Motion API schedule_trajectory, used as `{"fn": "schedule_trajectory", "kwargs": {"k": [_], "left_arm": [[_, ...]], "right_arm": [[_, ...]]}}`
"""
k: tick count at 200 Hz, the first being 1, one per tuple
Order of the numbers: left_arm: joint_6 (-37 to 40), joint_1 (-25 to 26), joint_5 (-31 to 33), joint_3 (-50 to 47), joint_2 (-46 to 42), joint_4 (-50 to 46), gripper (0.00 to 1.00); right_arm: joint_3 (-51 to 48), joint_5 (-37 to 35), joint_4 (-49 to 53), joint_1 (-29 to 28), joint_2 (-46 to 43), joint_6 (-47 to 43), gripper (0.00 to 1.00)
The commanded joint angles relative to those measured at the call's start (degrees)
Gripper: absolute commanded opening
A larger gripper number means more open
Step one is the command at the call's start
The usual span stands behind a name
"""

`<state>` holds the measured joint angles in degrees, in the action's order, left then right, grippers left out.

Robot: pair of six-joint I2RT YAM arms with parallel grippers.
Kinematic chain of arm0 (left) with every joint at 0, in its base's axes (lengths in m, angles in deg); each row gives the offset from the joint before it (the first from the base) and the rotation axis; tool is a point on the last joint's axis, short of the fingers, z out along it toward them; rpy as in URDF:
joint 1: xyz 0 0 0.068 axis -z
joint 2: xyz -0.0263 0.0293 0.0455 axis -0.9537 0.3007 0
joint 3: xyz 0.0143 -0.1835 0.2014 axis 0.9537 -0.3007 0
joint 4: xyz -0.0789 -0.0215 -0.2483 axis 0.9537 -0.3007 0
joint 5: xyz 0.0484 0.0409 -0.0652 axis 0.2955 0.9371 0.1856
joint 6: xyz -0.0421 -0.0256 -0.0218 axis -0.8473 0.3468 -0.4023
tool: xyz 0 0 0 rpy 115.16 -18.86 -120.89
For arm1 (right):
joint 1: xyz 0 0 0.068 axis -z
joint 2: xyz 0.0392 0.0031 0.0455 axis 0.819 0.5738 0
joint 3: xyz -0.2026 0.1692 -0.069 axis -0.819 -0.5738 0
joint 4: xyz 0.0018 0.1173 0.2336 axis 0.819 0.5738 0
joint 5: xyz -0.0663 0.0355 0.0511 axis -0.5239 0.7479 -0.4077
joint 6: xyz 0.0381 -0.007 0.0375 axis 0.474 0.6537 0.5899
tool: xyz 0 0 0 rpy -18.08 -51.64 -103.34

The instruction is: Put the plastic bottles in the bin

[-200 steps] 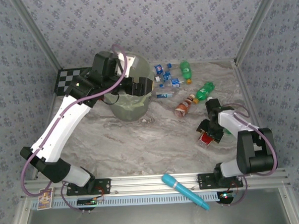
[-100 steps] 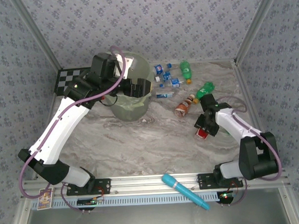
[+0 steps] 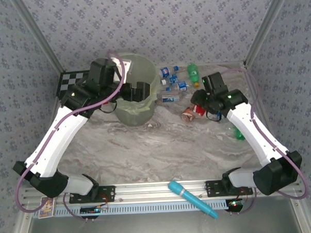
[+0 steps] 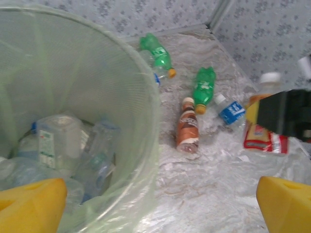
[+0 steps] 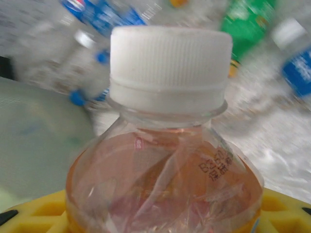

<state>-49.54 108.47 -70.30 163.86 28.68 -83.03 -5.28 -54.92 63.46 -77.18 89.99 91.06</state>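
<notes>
Orange bottle (image 5: 165,160) sits gripped in your right hand (image 3: 200,105), ready for the bin (image 3: 137,115); your left hand (image 3: 140,91) is wide.

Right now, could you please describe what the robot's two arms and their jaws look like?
Both the left arm and right arm have white rounded links with black joints and black wrist housings. A thin purple cable loops along each. The jaws are yellow.

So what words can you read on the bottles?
None can be read for sure.
white-capped bottle: printed code on its shoulder, too blurred.
brown bottle: label lettering too small.
blue-labelled bottle: white lettering, blurred.
</notes>
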Motion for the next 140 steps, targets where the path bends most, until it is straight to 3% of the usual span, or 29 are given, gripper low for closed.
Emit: {"fn": "schedule_trajectory", "kwargs": {"k": [1,64,140], "left_arm": [[-1.55,-2.63,3.28,-1.75,-3.12,2.35,1.0],[-3.65,-7.89,5.12,-6.36,-8.62,2.86,1.0],[-4.96,-11.22,6.18,-9.93,-14.49,1.25,1.0]], "right_arm": [[7.93,-2.51,1.12,-2.4,3.24,-0.98,0.54],[30.54,-2.22,-1.48,-10.36,15.12,-4.21,0.54],[58.67,3.28,-0.38,-16.69,35.01,-4.57,0.54]]}}
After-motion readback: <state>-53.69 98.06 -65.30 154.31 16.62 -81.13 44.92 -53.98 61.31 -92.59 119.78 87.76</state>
